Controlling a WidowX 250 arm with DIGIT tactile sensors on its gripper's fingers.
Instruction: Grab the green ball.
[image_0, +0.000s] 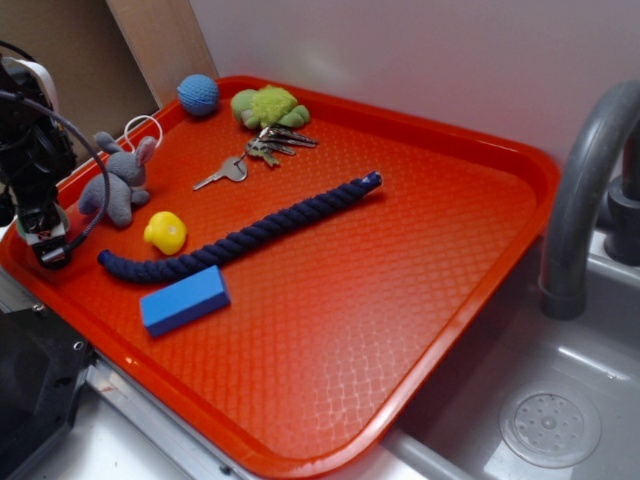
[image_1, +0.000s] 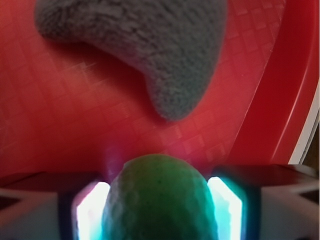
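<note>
Green ball (image_1: 156, 200): right up against the wrist camera, filling the bottom centre of the view, faintly ribbed and dimpled, wedged between the two bright pads (image_1: 91, 212).
Jaws: closed in on the green ball from both sides, one glowing pad touching each flank, ball gripped.
Gripper (image_0: 48, 248): in the exterior view it's low at the tray's left edge, tips down near the tray floor; the ball itself is hidden there behind the black hardware.
Red tray (image_0: 400, 300): biggest thing on show, textured diamond-pattern floor, raised rim, sitting beside the sink.
Sink (image_0: 560, 400): grey basin at lower right, round drain cover visible, a curved grey faucet (image_0: 580, 190) rising beside the tray's right corner.
Navy rope (image_0: 240, 235): long braided toy lying diagonally across the tray's middle, one end near the gripper, the other pointing up and right.
Grey plush bunny (image_0: 120, 180): just beside the gripper, up and right of it; in the wrist view its fuzzy grey body hangs right above the ball, apart from it.
Blue block (image_0: 185, 298): flat rectangle just below the rope's left end.
Lime-green plush toy (image_0: 268, 105): at the tray's far edge, with a bunch of keys (image_0: 262, 150) spread out from it toward the centre.
Blue knitted ball (image_0: 198, 94): far corner, left of the lime plush.
Yellow toy (image_0: 165, 232): small rounded piece, between bunny and rope.
</note>
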